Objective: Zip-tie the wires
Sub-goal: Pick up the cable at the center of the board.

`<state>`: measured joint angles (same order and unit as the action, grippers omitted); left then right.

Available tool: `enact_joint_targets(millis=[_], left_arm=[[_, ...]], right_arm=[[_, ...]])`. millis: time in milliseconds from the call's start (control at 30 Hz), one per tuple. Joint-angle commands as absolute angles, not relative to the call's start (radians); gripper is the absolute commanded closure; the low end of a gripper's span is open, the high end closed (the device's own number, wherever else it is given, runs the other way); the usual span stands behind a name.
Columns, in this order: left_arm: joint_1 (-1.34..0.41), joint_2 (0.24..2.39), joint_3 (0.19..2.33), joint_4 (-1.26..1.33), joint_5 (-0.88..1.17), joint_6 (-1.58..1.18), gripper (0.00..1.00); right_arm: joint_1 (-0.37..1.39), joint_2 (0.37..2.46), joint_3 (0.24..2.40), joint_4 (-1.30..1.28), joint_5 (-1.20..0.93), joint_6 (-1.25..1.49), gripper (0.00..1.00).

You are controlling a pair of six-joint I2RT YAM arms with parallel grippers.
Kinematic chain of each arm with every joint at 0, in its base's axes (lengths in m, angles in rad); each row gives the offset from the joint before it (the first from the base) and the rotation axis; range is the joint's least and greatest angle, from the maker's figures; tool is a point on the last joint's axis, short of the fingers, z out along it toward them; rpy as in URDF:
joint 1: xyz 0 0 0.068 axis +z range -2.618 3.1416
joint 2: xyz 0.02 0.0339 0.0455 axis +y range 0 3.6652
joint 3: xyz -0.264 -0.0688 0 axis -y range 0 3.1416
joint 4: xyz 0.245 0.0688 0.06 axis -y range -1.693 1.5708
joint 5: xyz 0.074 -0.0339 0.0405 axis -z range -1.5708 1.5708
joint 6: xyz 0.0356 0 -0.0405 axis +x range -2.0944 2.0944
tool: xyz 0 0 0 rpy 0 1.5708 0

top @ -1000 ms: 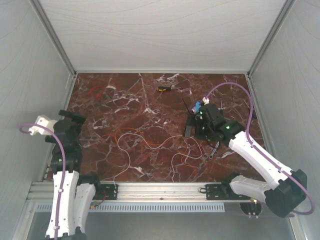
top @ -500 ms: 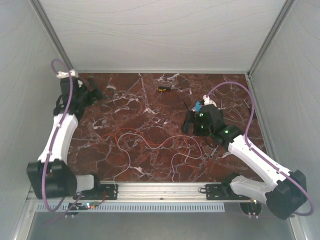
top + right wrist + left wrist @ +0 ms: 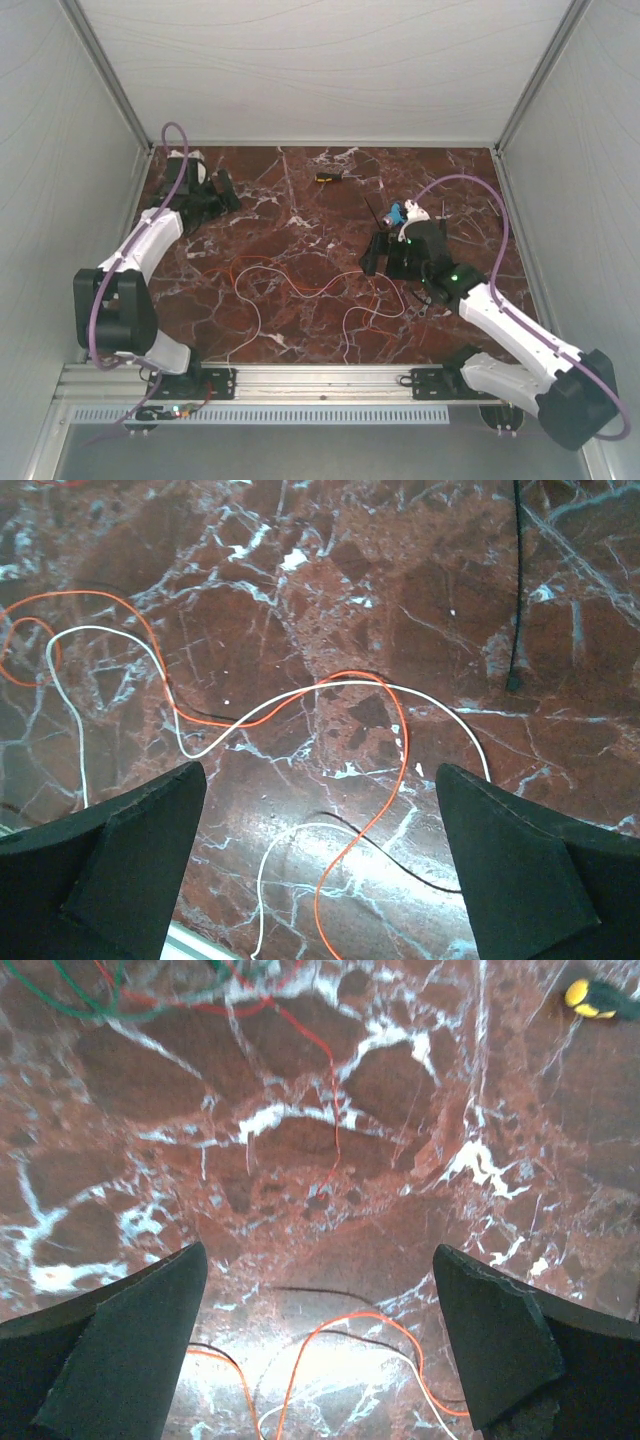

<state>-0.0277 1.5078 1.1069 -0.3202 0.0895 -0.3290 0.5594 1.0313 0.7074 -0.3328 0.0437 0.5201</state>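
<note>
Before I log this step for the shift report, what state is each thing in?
wires: loose, sprawled in loops, not bundled
zip tie: straight, unfastened, lying flat
left gripper: jaws open, holding nothing
right gripper: jaws open, holding nothing
black-and-yellow tool: lying flat, not held

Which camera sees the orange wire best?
The right wrist view: the orange wire curls big and clear across the picture. The top view shows it small and thin; the left wrist view catches only a short orange bend near its bottom edge.
</note>
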Motion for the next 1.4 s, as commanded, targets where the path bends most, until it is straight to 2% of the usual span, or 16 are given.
enact_joint_targets(millis=[0,233,433,567,733,1200,1367], left_arm=[[-0.026,1.515,1.062,-0.204,0.166,-0.380,0.07],[-0.029,1.646,1.086,-0.219,0.205,-0.385,0.18],[-0.057,1.684,1.084,-0.203,0.234,-0.383,0.21],[-0.057,1.733,1.103,-0.195,0.245,-0.382,0.27],[-0.057,1.791,1.141,-0.208,0.216,-0.370,0.43],[-0.046,1.838,1.163,-0.194,0.218,-0.356,0.67],[-0.031,1.849,1.158,-0.174,0.263,-0.356,0.83]], right_arm=[[0.553,0.924,0.659,-0.185,0.021,0.494,0.02],[0.551,0.894,0.667,-0.203,0.034,0.494,0.02],[0.553,0.859,0.656,-0.223,0.007,0.503,0.02],[0.552,0.835,0.651,-0.229,-0.004,0.514,0.02],[0.552,0.805,0.637,-0.229,-0.018,0.518,0.02],[0.552,0.794,0.620,-0.225,-0.039,0.536,0.02],[0.552,0.798,0.611,-0.218,-0.047,0.543,0.02]])
